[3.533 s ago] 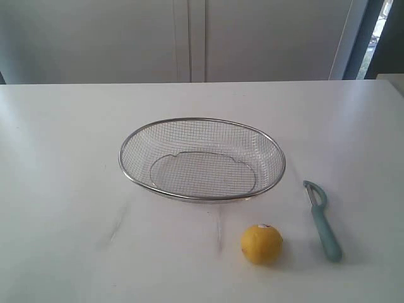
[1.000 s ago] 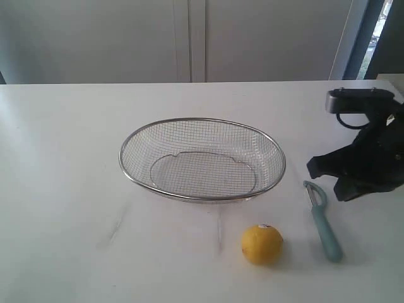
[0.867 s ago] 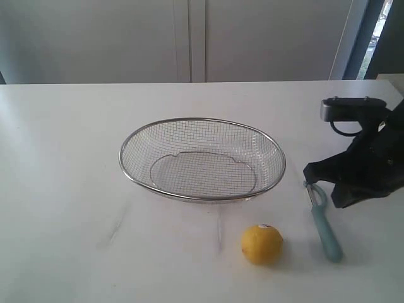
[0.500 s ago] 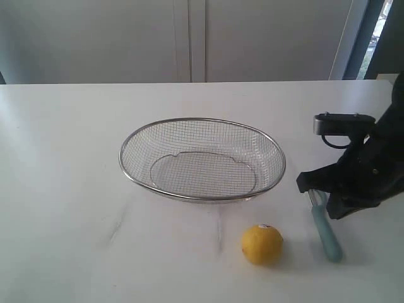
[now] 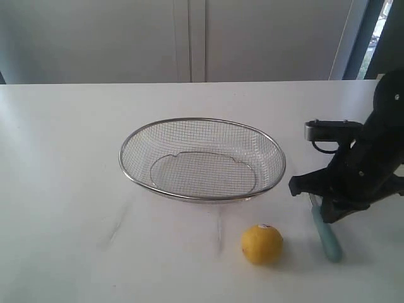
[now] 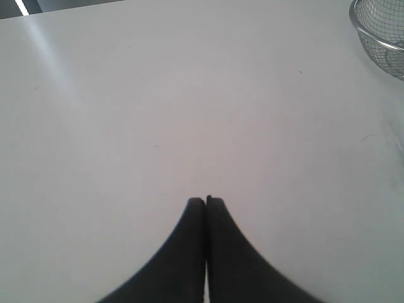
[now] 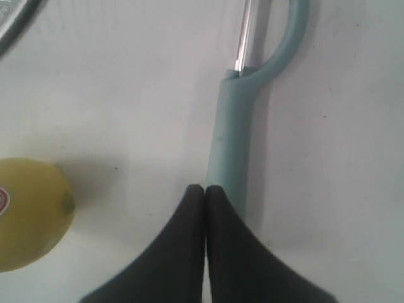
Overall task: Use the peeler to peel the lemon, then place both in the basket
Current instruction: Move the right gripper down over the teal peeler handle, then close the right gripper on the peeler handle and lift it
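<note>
White worktop [image 5: 63,158] spreads under me. Its peeler [image 7: 230,139] lies flat near the right edge, toward the front, and my right gripper [image 7: 205,189] hovers over the teal handle with fingers pressed together. Descending like this, I judge I'd shove the slim handle aside instead of catching it, perhaps into the lemon [image 5: 261,243] just beside it by the front edge, which could roll. The wire basket [image 5: 202,119] sits mid-worktop. My left gripper [image 6: 206,201] is likewise closed, holding nothing.

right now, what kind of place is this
Probably a kitchen-style test bench indoors: a plain white tabletop before pale wall panels, set with a silver wire-mesh oval basket, a small yellow lemon and a teal-handled peeler.
</note>
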Robot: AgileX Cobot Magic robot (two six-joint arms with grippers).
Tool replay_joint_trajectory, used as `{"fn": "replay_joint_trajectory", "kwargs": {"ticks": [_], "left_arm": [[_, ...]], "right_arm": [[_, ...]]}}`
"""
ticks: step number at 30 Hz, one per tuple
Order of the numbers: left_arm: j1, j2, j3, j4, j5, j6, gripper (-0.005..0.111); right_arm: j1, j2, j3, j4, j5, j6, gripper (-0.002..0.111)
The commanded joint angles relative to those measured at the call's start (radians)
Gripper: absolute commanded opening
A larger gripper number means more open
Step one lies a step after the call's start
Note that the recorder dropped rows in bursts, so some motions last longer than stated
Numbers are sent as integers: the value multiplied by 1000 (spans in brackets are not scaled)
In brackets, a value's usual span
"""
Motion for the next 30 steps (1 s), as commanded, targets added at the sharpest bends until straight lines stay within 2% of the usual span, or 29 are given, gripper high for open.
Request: {"fn": "replay_joint_trajectory", "kwargs": {"ticks": [1, 4, 6, 9, 14, 30], "left_arm": [[2, -5, 4, -3, -3, 1, 0], [2, -5, 4, -3, -3, 1, 0], [2, -5, 4, -3, -3, 1, 0], [2, -5, 4, -3, -3, 1, 0], [2, -5, 4, -3, -3, 1, 0], [2, -5, 4, -3, -3, 1, 0]], "right_arm": [[1, 27, -2, -61, -20, 25, 0], [1, 28, -2, -70, -48, 51, 0], [1, 28, -2, -73, -56, 51, 5], [1, 28, -2, -73, -63, 51, 23], [1, 28, -2, -73, -65, 51, 40], [1, 117, 4, -69, -97, 77, 42]]}}
